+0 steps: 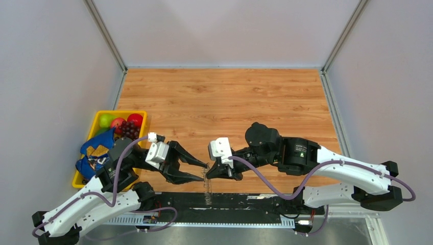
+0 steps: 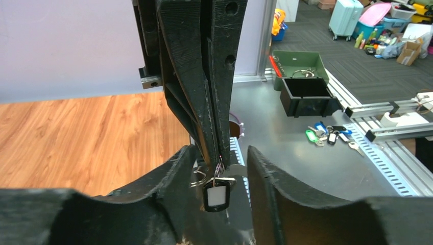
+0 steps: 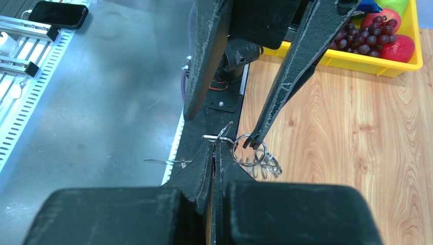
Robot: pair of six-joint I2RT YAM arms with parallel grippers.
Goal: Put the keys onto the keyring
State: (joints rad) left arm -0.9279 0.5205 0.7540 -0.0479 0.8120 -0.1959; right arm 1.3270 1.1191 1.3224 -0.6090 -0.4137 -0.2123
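My right gripper (image 1: 210, 173) is shut at the near table edge, its tips (image 3: 214, 145) pinching the small wire loop of a key (image 2: 217, 196). The key has a black head with a white label and hangs below the right gripper (image 2: 218, 158). My left gripper (image 2: 220, 153) is open, with one finger on each side of the hanging key. In the right wrist view one fingertip (image 3: 254, 142) of the left gripper (image 3: 222, 127) touches the thin metal keyring (image 3: 237, 162), which hangs beside the pinched loop with more wire loops under it. The keyring (image 2: 199, 181) shows partly behind the left finger.
A yellow bin (image 1: 120, 112) of fruit and a blue bag stands at the table's left, its wall (image 3: 347, 64) close behind the left arm. A black strip runs along the near edge. Off the table lie loose tagged keys (image 2: 329, 135), a green and black box (image 2: 301, 76) and a phone (image 3: 58, 14).
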